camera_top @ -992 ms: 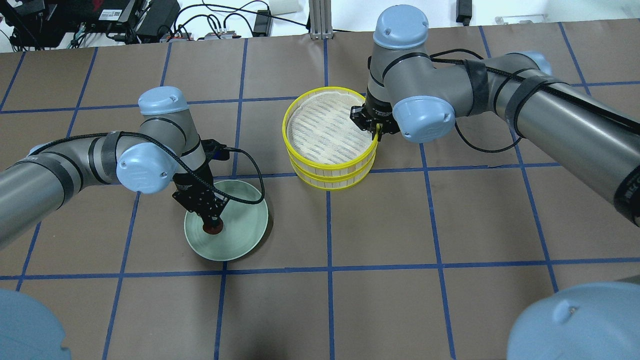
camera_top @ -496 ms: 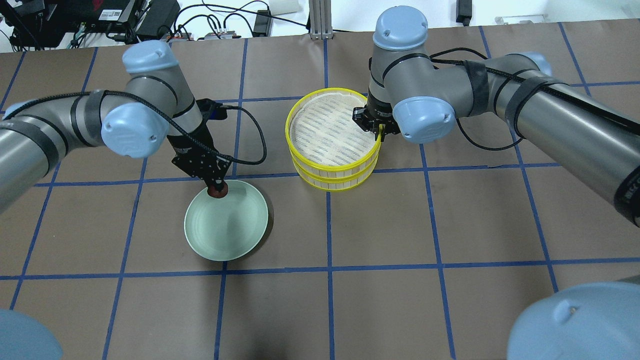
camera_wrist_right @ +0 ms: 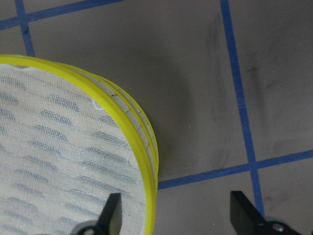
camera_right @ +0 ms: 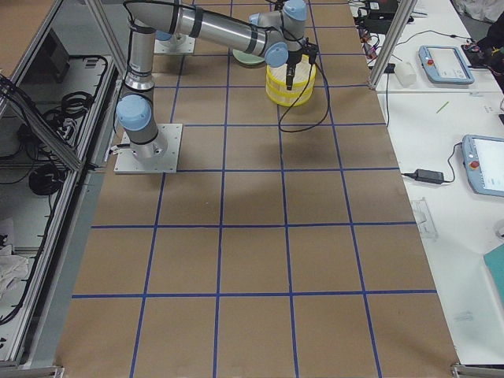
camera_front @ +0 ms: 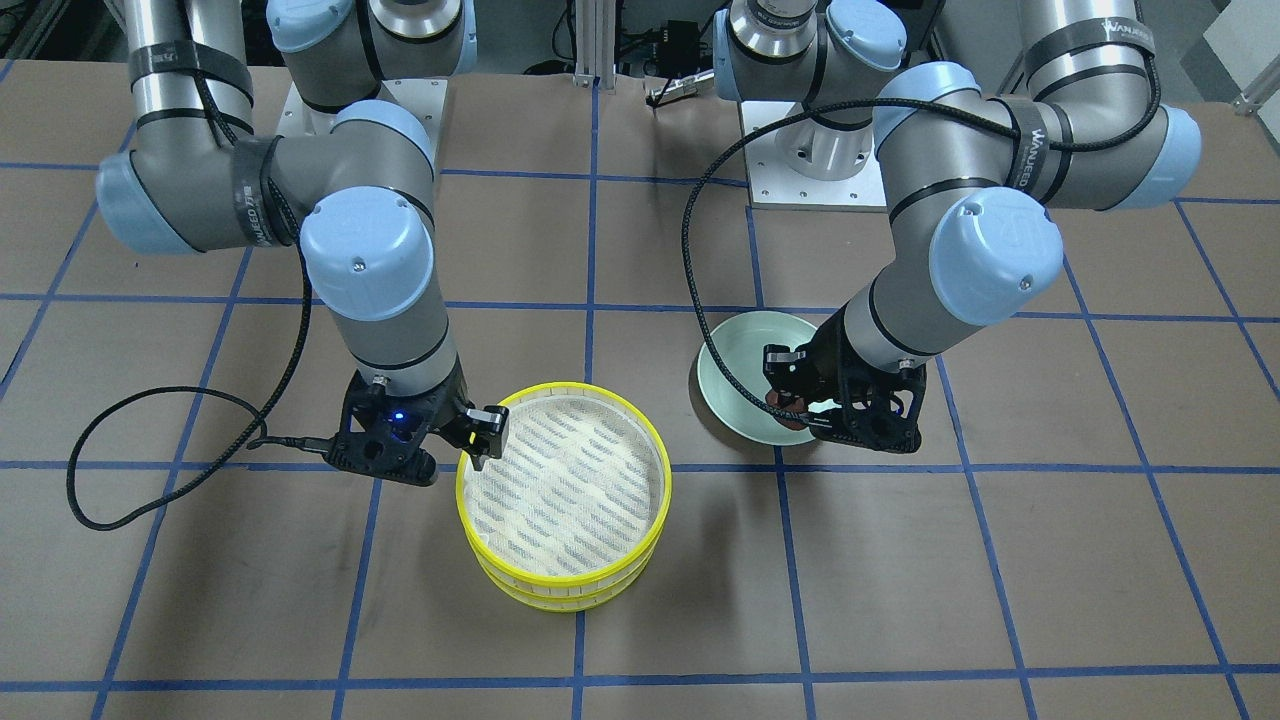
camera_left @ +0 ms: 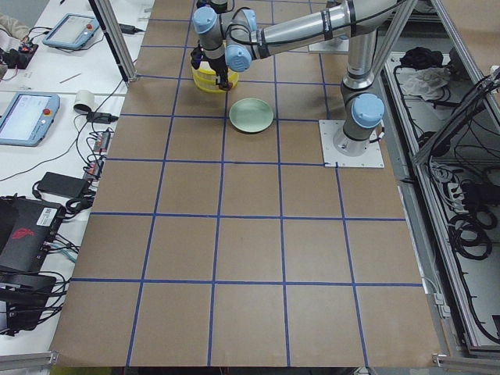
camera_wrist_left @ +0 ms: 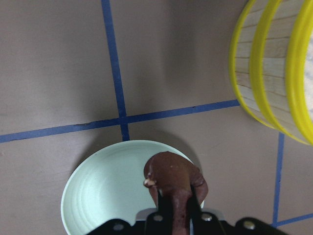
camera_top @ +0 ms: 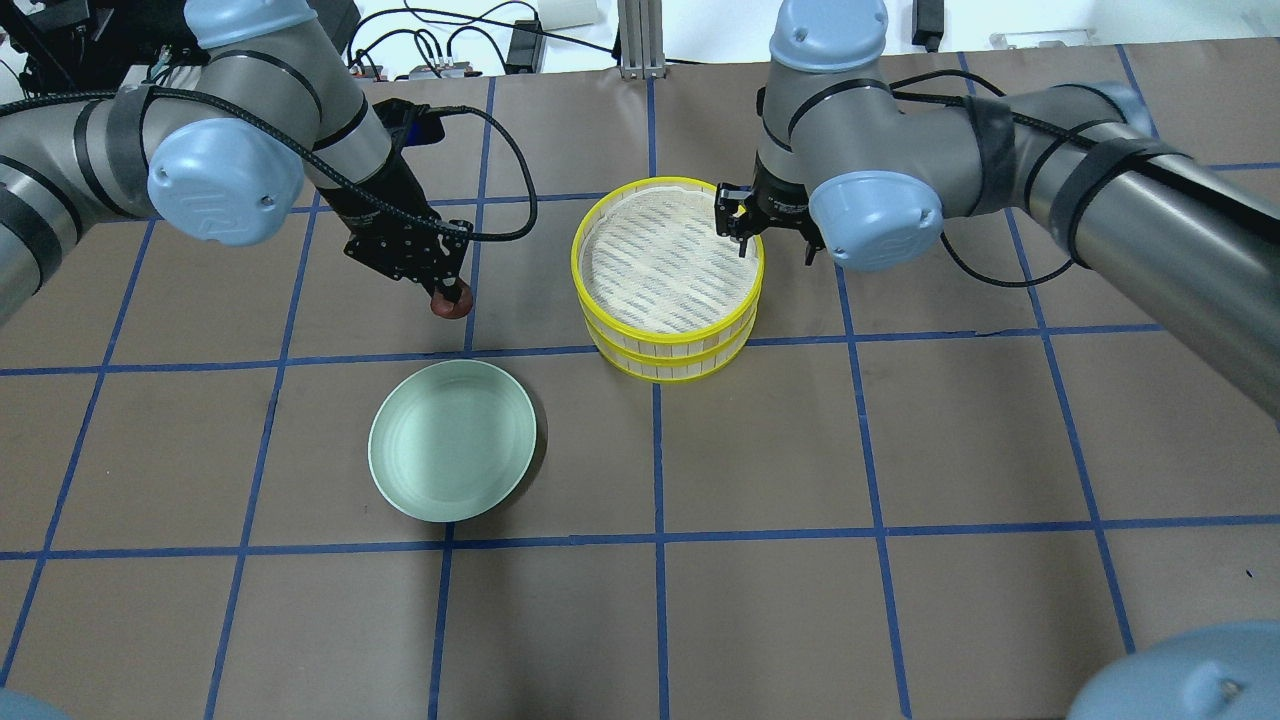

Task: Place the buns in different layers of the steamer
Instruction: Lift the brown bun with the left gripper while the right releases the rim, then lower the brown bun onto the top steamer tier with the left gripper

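Over brown paper [camera_top: 900, 450], left tool [camera_top: 447, 291] pinches the oval bun [camera_top: 451, 306]; right tool [camera_wrist_right: 178, 215] gapes astride the yellow-rimmed steamer [camera_top: 665, 338].

One brown bun [camera_top: 451, 305], two steamer trays [camera_top: 664, 336], one plate [camera_top: 452, 440].

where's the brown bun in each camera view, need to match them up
Overhead: brown bun upper left, in the left tool, left of the steamer.
Front-facing: right of centre, against the green plate's lower edge.
Exterior left: too small to tell.
Exterior right: cannot make it out.
Left wrist: bottom centre.
Right wrist: not in it.
Shared landmark: the steamer's yellow rims, in every view.
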`<state>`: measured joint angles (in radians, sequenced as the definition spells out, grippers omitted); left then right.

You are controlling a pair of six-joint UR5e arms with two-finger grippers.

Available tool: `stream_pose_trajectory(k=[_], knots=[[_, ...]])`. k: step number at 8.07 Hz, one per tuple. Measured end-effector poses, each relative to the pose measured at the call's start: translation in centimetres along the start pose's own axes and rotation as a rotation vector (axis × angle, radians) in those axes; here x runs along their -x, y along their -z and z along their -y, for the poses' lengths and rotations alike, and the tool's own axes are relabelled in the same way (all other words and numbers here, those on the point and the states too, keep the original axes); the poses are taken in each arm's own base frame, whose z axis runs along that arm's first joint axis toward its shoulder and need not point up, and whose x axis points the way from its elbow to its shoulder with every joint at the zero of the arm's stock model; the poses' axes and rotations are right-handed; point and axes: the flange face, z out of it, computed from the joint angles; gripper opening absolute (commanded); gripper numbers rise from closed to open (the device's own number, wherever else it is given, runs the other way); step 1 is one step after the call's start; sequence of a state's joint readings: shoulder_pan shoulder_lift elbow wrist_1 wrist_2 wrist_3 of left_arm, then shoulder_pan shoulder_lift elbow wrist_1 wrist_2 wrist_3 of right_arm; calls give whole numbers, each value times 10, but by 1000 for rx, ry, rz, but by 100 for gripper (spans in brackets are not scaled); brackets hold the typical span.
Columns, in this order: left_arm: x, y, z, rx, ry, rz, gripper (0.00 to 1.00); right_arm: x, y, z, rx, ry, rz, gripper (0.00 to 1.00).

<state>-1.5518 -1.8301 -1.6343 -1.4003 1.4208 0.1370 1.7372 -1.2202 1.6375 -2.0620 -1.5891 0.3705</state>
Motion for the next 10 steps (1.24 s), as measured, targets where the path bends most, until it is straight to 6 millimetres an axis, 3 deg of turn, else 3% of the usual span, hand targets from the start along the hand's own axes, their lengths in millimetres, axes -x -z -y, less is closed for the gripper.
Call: stream_pose_trajectory(k=[2,4,5,7,8,9,10], knots=[[-36,28,0,-77,15,-24,0,-42,46,1,21,1,5,100],[-81,37,5,-174,39,-113,0,-94,91,-2,51,16,32,100],[-100,36,7,-202,34,-172,0,-108,118,-7,48,22,41,100],[-127,22,14,-227,15,-289,4,-115,177,-15,53,28,45,100],[-140,9,21,-238,-1,-327,24,-111,199,-18,54,36,46,100],[-146,-5,28,-237,-12,-342,65,-100,210,-24,53,56,47,100],[-148,-18,35,-240,-18,-348,93,-87,217,-31,49,80,46,100]])
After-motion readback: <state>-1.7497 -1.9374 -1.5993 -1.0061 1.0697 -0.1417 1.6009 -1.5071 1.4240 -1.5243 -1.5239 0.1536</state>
